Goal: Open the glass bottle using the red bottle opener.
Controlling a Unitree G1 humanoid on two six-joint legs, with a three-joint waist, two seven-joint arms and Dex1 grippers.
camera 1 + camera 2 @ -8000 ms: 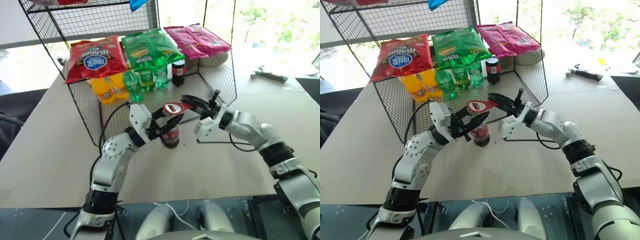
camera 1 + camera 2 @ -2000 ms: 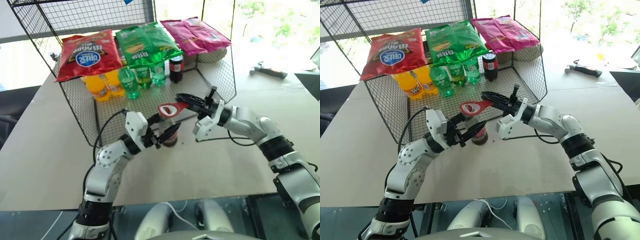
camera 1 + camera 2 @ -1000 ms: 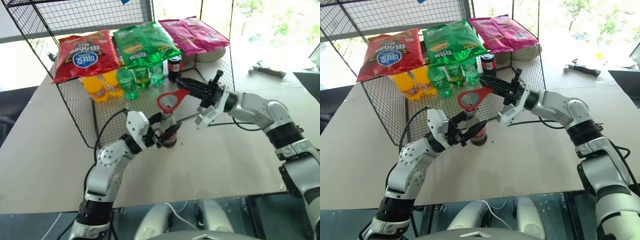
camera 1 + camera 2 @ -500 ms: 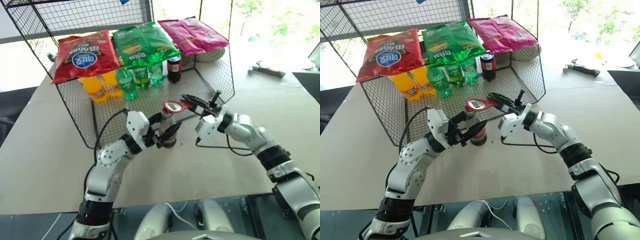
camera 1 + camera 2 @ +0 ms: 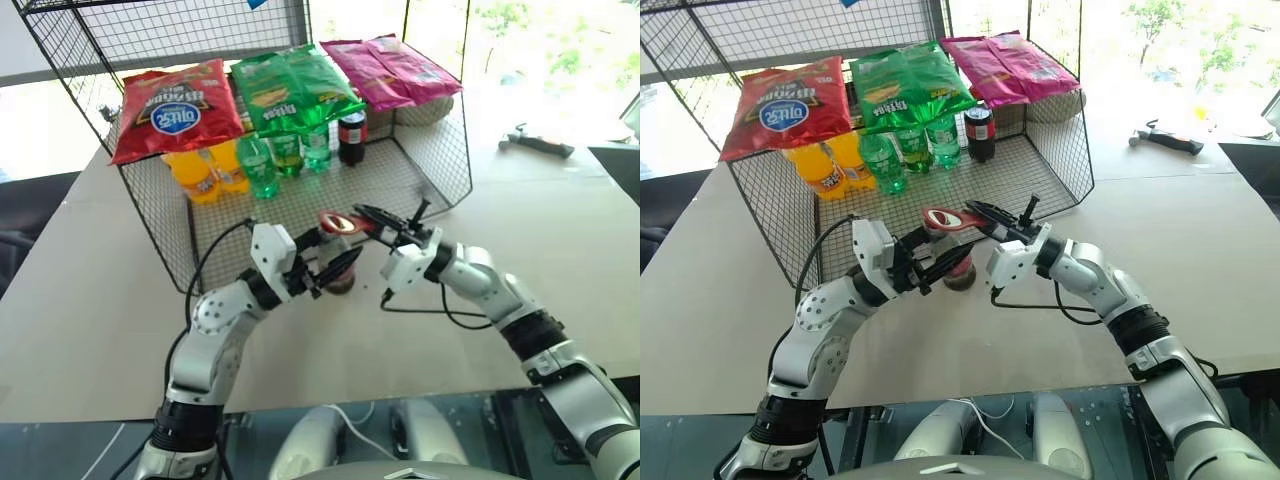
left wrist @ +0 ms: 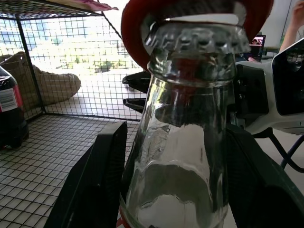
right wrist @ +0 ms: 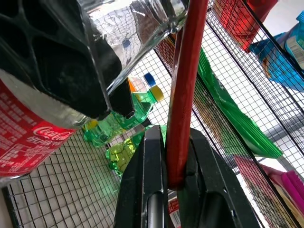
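Observation:
The glass bottle (image 5: 341,277) stands on the table in front of the wire rack, dark cola in its lower part. My left gripper (image 5: 334,263) is shut on it, a black finger (image 6: 102,175) on either side of the clear neck (image 6: 183,133). The crown cap (image 6: 197,40) sits on the neck, with the ring head of the red bottle opener (image 5: 336,222) lying over it. My right gripper (image 5: 377,219) comes in from the right and is shut on the opener's handle (image 7: 185,95).
Behind the bottle stands a wire rack (image 5: 150,200) with chip bags (image 5: 180,105) on top and green bottles (image 5: 265,165), orange bottles (image 5: 205,172) and a squat dark bottle (image 5: 353,135) inside. A tool (image 5: 537,147) lies at the far right.
My right gripper has come down and rolled, tilting the opener, already over the cap, so that it now sits aslant on it. The left gripper and bottle stayed still.

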